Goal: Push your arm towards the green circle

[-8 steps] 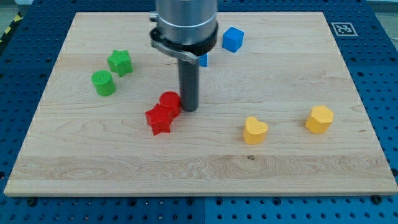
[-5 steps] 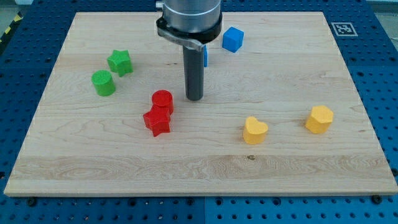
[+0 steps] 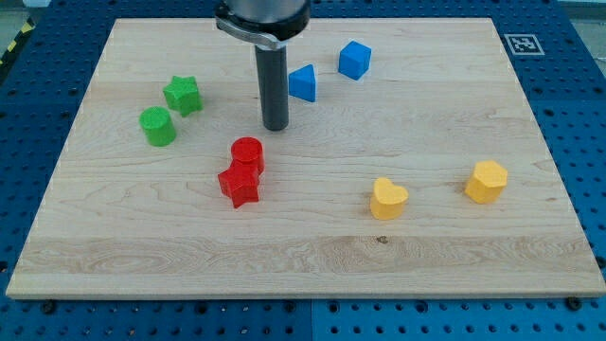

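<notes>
Camera view | my tip well right of green circle, touching no block | no jaws, plain rod | arm's top cut off

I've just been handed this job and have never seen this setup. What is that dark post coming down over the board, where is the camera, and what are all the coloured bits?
The post is the arm's pushing rod; it holds nothing and only shoves blocks. My tip rests on the wooden board. One camera looks down across the board; its mounting isn't recorded. The green circle lies to the view's left of my tip, beside a green star. A red circle and red star sit just below my tip, touching each other. Two blue blocks lie to the upper right, two yellow blocks to the lower right.
</notes>
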### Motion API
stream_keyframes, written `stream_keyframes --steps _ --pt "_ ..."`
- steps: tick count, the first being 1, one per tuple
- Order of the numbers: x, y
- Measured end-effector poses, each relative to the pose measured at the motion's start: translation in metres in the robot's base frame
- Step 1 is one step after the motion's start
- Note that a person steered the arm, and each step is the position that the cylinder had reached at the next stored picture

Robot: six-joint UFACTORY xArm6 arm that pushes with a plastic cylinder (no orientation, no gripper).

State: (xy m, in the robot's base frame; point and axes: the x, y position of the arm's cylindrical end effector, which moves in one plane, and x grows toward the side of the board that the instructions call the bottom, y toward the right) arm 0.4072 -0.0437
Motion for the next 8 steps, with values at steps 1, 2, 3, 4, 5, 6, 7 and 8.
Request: stream_keyframes --steps 1,2,3,4,5,6,7,8 --pt "0.0 0.0" --pt "0.0 -0.001" --pt "0.0 -0.008" --pt "0.0 -0.009" --pt "0.0 -0.013" --pt "0.0 -0.03" --pt "-0.001 -0.06" --pt "-0.005 -0.066"
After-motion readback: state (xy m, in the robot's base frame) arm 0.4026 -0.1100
